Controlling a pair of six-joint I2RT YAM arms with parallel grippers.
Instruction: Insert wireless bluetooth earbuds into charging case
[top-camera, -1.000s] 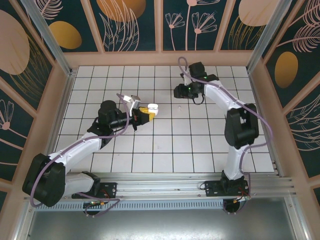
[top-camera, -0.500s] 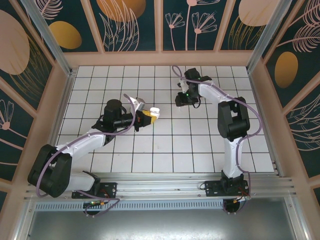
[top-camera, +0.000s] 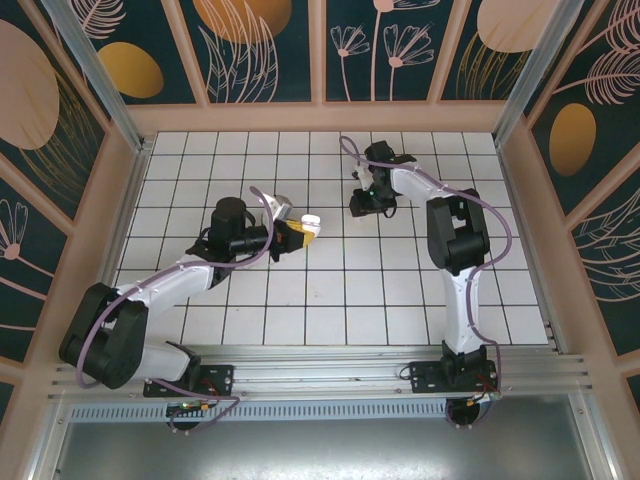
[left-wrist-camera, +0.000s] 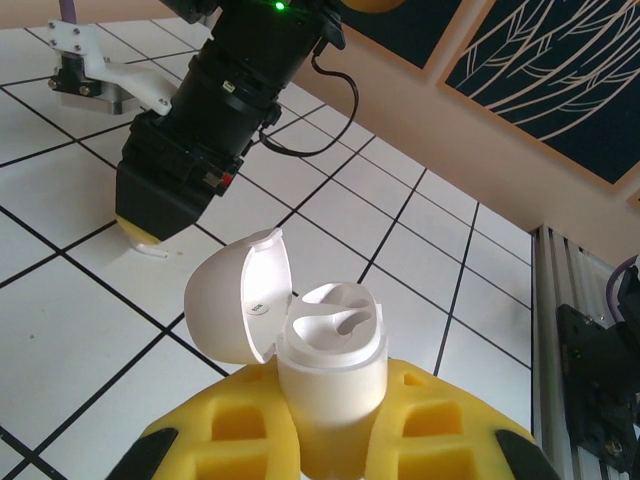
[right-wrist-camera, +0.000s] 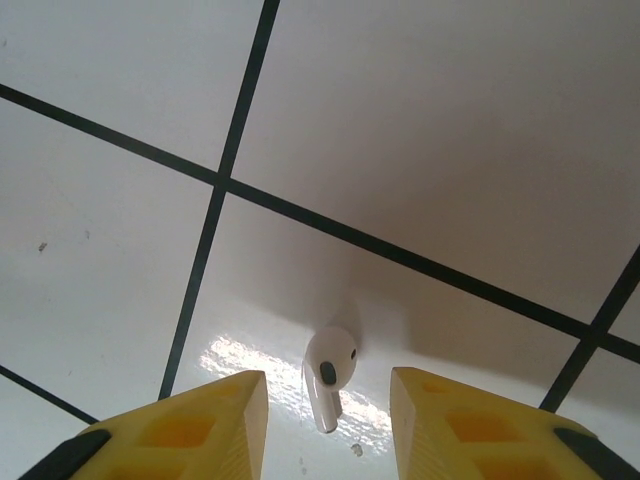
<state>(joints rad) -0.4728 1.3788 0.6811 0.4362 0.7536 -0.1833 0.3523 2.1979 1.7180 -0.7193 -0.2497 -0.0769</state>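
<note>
**Open case gripped left of centre; white earbud lies between spread jaws at upper centre**

The white tiled bench with black grid lines (top-camera: 330, 300) takes up the middle of the overhead view. The left arm, white with black joints (top-camera: 170, 285), reaches from the lower left toward the centre. The matching right arm (top-camera: 455, 240) rises along the right side and bends back toward the upper centre.

The left jaws are clenched on the white rounded plastic charging case (top-camera: 311, 224), left of centre in the overhead view. In the left wrist view the case (left-wrist-camera: 330, 360) stands upright between the yellow foam pads (left-wrist-camera: 235, 440) at the bottom of the frame. Its domed lid (left-wrist-camera: 235, 305) is hinged open to the left, and two moulded wells show in its top.

The right jaws point down at the bench in the upper centre of the overhead view, well apart from the case. In the right wrist view their yellow pads (right-wrist-camera: 190, 425) stand apart at the bottom edge, released. A small white stemmed plastic earbud (right-wrist-camera: 328, 378) lies on the tile between them and touches neither. Its bulb points toward the top of the frame and its stem toward the bottom, just below a black grid line.
</note>
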